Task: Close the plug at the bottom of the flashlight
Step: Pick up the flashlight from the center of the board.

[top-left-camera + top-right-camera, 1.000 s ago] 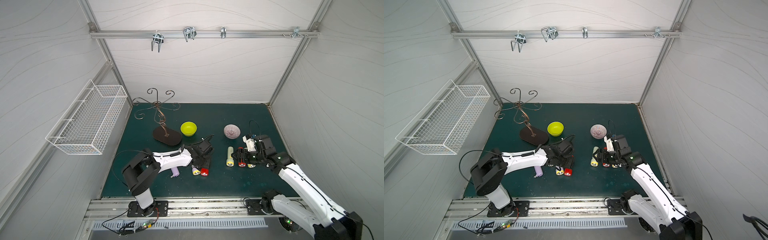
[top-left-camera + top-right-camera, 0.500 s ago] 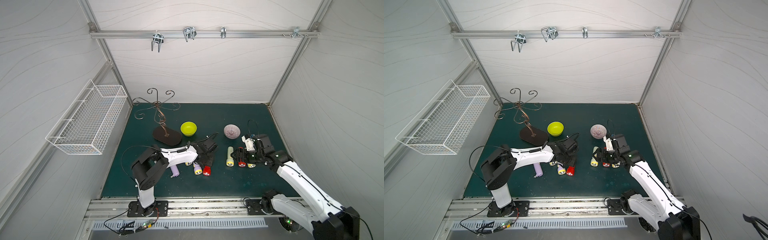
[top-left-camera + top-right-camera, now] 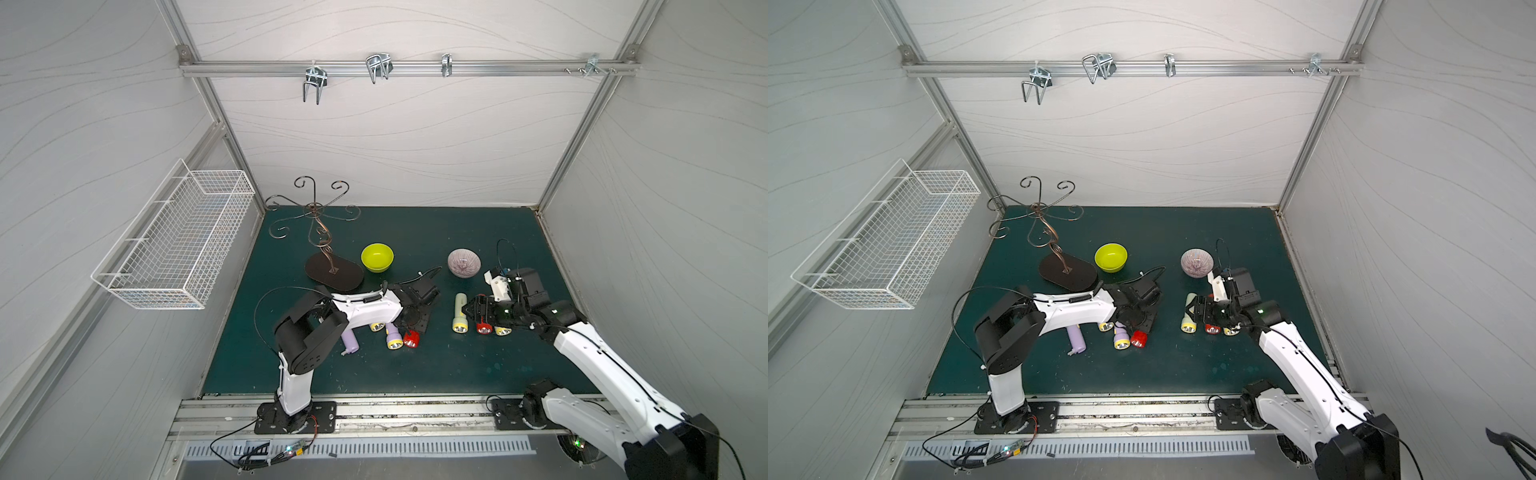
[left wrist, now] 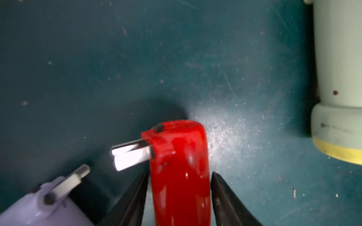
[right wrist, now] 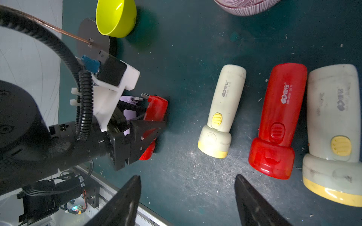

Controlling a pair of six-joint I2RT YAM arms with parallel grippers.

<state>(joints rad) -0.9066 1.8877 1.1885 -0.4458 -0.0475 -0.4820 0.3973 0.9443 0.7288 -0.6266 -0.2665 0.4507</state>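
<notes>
Left wrist view puts your left gripper [image 4: 179,176] astride the red flashlight [image 4: 180,148] on the mat [image 4: 78,58], plug [image 4: 131,154] swung out sideways; blur hides whether the fingers [image 4: 135,195] pinch it. Right gripper [image 5: 188,178] gapes, empty. If they don't, pushing the plug could skid it into the purple flashlight [image 4: 39,211].

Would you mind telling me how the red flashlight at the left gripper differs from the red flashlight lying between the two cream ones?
The left red flashlight has its metal plug prongs swung out at the tail; the right red flashlight shows no prongs. The left red flashlight sits between the fingers of the left gripper; the right red flashlight lies free near the open right gripper. Both are glossy red and lie flat on the green mat.
</notes>
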